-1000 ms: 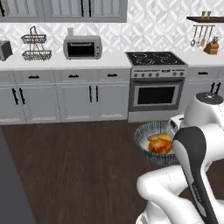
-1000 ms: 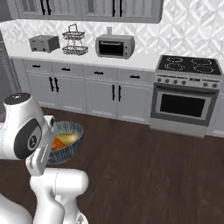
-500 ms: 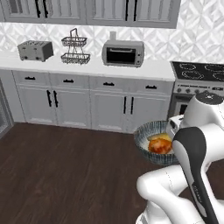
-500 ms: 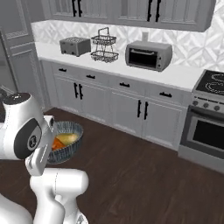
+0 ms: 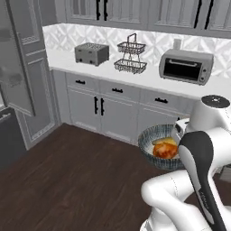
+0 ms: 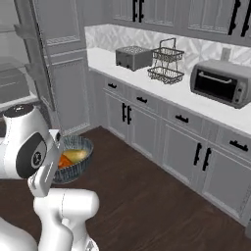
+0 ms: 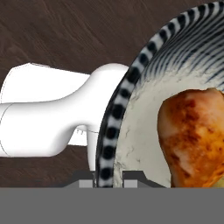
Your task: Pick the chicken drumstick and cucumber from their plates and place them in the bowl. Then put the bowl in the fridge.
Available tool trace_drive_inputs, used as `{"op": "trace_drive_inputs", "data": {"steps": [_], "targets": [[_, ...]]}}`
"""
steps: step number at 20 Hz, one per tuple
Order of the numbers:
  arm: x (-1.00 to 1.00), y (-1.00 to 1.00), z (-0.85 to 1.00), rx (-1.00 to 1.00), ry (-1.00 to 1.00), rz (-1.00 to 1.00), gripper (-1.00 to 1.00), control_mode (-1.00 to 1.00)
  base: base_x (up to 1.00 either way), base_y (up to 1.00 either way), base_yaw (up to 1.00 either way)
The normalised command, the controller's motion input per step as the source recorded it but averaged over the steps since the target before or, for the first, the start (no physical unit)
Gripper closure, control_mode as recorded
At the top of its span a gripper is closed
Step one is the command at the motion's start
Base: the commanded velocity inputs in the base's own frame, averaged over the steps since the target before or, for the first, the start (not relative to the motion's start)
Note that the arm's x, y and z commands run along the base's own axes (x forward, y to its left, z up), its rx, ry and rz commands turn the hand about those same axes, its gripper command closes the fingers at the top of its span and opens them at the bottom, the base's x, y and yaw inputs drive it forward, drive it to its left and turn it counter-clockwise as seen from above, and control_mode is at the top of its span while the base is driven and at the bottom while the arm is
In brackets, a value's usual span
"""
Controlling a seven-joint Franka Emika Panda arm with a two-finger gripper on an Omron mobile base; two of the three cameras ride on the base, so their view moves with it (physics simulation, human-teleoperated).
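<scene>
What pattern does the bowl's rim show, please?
The bowl rim has black dots on white, clearest in the hand view.

Soft, even rendered light is filling the kitchen, with no hard glare and only faint shade lying under the upper cabinets (image 5: 135, 13). The countertop (image 6: 147, 78) is reading bright, the dark floor (image 5: 67, 180) dim. The fridge door (image 5: 18, 58) is looking hazy, perhaps from low resolution. Up close, the chicken drumstick (image 7: 192, 135) is showing a mild sheen, its edges slightly soft.

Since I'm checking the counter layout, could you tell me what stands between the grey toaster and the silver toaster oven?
A black two-tier wire basket stands between the grey toaster and the silver toaster oven, seen in both base views.
</scene>
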Motion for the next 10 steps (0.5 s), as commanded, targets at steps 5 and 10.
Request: {"op": "trace_drive_inputs", "data": {"steps": [5,10], "targets": [[0.00,0.00,0.00,0.00,0.00,0.00,1.00,1.00,1.00,0.00,0.62],[0.00,0.00,0.00,0.00,0.00,0.00,1.00,1.00,1.00,0.00,0.60]]}}
